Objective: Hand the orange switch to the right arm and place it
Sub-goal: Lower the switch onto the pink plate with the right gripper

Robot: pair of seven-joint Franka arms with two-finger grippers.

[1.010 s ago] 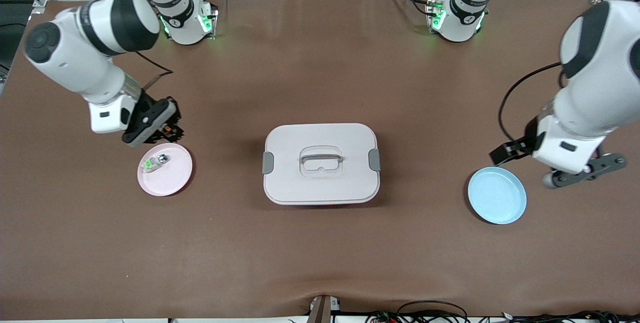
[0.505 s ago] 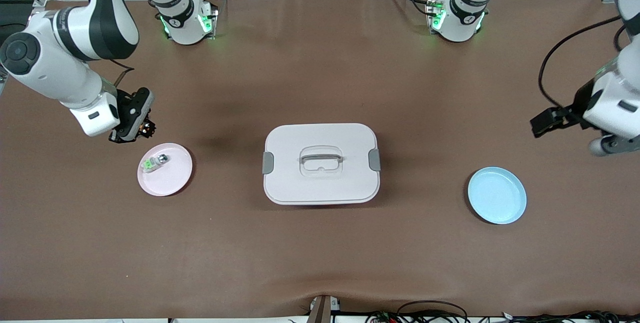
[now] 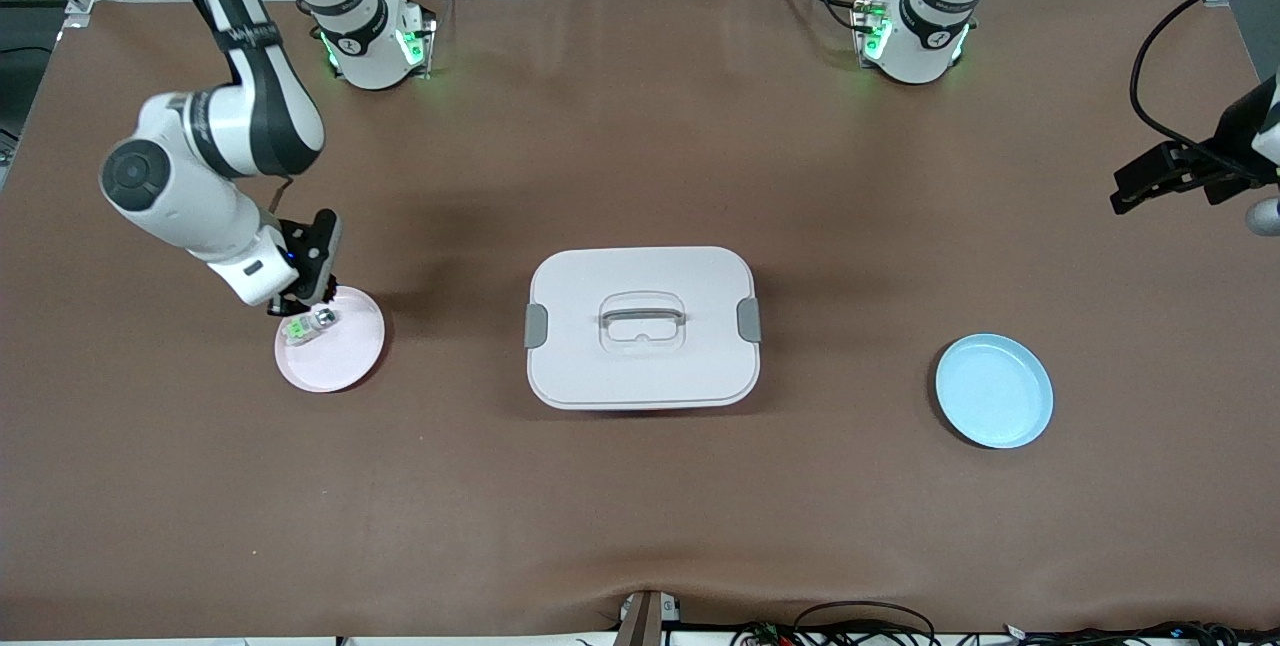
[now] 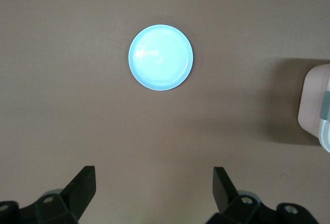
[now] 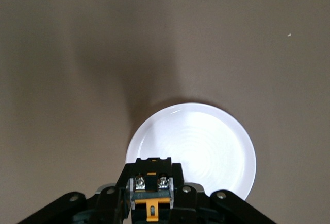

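My right gripper (image 3: 298,300) is shut on the orange switch (image 5: 151,188), a small black block with an orange face and two screws. It holds it just over the rim of the pink plate (image 3: 340,356), the side farther from the front camera. The plate looks white in the right wrist view (image 5: 206,147). A pale switch with a green face (image 3: 305,326) lies in that plate, right beside the gripper. My left gripper (image 3: 1262,216) is open and empty, high over the table's edge at the left arm's end; its fingers (image 4: 85,183) stand wide apart.
A pale pink lidded box (image 3: 641,326) with a handle stands mid-table; its corner shows in the left wrist view (image 4: 315,105). An empty light blue plate (image 3: 994,390) lies toward the left arm's end, also seen in the left wrist view (image 4: 161,57).
My right gripper has swung out and come back down to the pink plate's rim, still holding the switch. My left gripper has drawn away from the blue plate toward the table's end.
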